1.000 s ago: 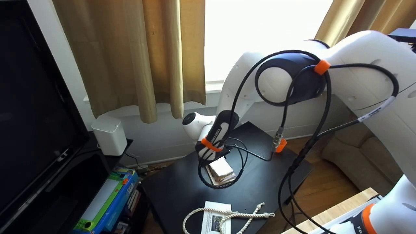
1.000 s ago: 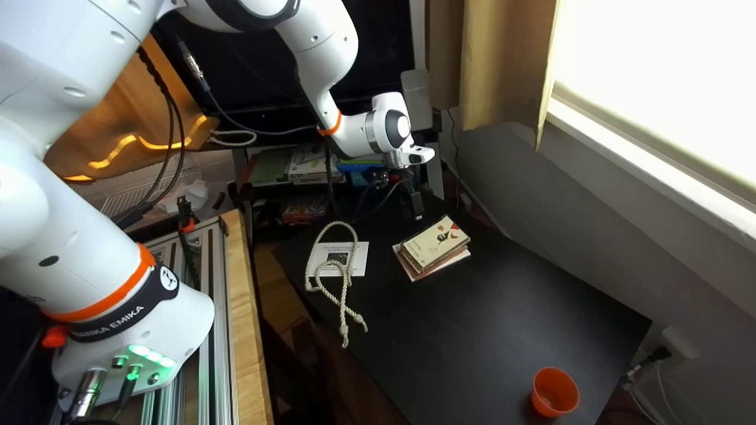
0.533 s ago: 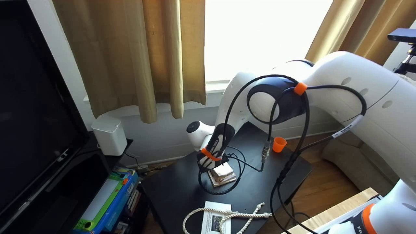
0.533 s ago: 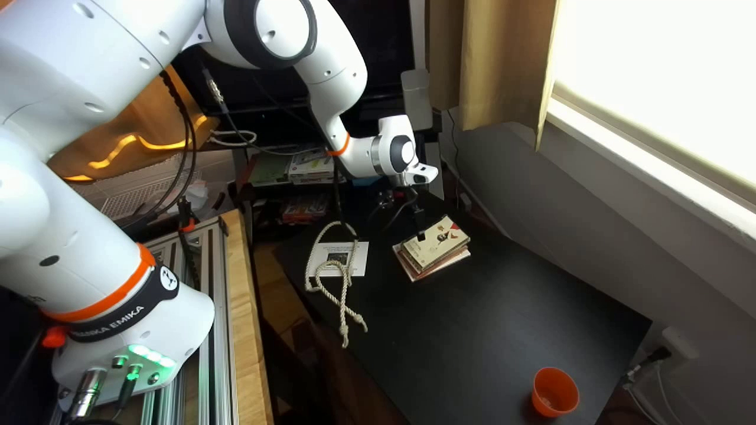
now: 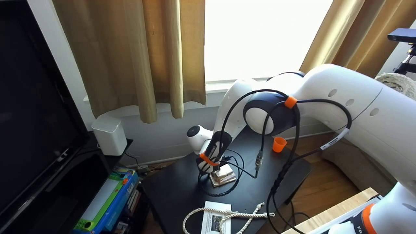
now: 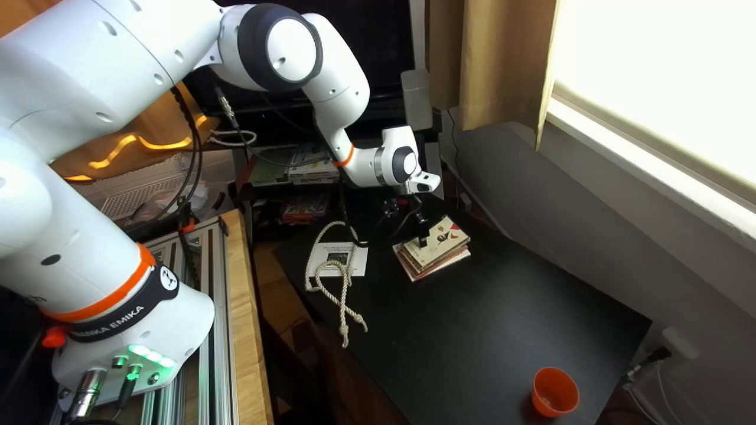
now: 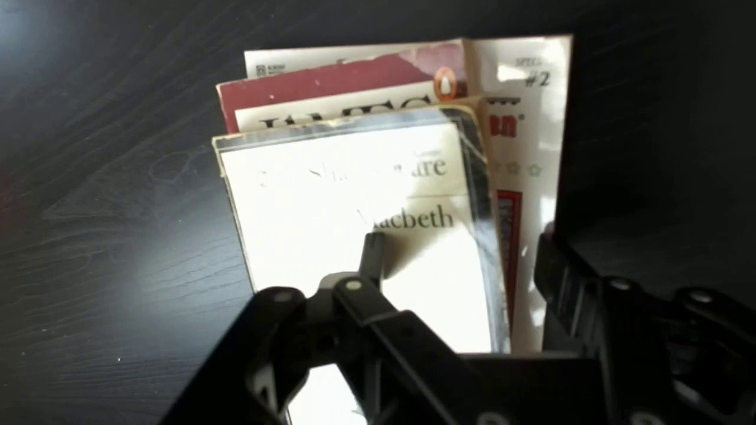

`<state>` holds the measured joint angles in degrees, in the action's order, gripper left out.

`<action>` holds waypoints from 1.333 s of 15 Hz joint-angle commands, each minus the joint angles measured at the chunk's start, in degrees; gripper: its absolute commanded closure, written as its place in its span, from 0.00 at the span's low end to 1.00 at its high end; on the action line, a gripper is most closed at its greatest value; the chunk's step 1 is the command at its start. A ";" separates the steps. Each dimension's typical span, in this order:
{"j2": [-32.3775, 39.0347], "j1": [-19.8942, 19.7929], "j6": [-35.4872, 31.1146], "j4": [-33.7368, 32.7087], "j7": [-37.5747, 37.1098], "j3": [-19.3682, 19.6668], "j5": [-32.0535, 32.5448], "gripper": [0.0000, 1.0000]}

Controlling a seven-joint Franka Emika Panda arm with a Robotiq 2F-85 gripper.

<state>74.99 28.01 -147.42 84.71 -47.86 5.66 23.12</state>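
The tool (image 7: 463,251) stands with its jaws spread, and in the wrist view the right edge of Macbeth (image 7: 331,195) lies between the fingers. The left finger (image 7: 373,254) is over the cover, the right one at the right edge of the booklet (image 7: 531,130) below; whether either touches, I cannot tell. Macbeth tops a stack on the black counter (image 6: 490,319). Just under it a red book (image 7: 342,77) pokes out on the far side, and the booklet shows beyond both, far and right.

In an exterior view the cable (image 5: 218,195) loops past the near side of the stack, and the arm (image 5: 216,148) hides its far left part. The sheet (image 6: 323,252) lies left of the stack, apart from it, with the rope (image 6: 342,306) looped over it and trailing nearer. The orange cup (image 6: 555,392) stands upright at the near right, well apart from the books.

Past the counter's far end are a white box (image 6: 417,97) and the TV (image 6: 390,53); a tan curtain (image 6: 502,77) hangs beside the window (image 6: 661,88) on the right.
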 commanded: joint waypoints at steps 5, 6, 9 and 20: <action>2.95 1.25 -1.52 -3.25 3.86 1.30 -3.63 0.94; 2.89 1.35 -1.61 -3.32 4.01 1.34 -3.86 0.99; 2.35 1.47 -1.77 -2.91 4.39 1.46 -4.68 1.00; -4.35 1.94 -2.15 1.56 3.94 3.62 -5.25 1.00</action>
<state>72.99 28.81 -148.92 83.10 -44.91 8.23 19.50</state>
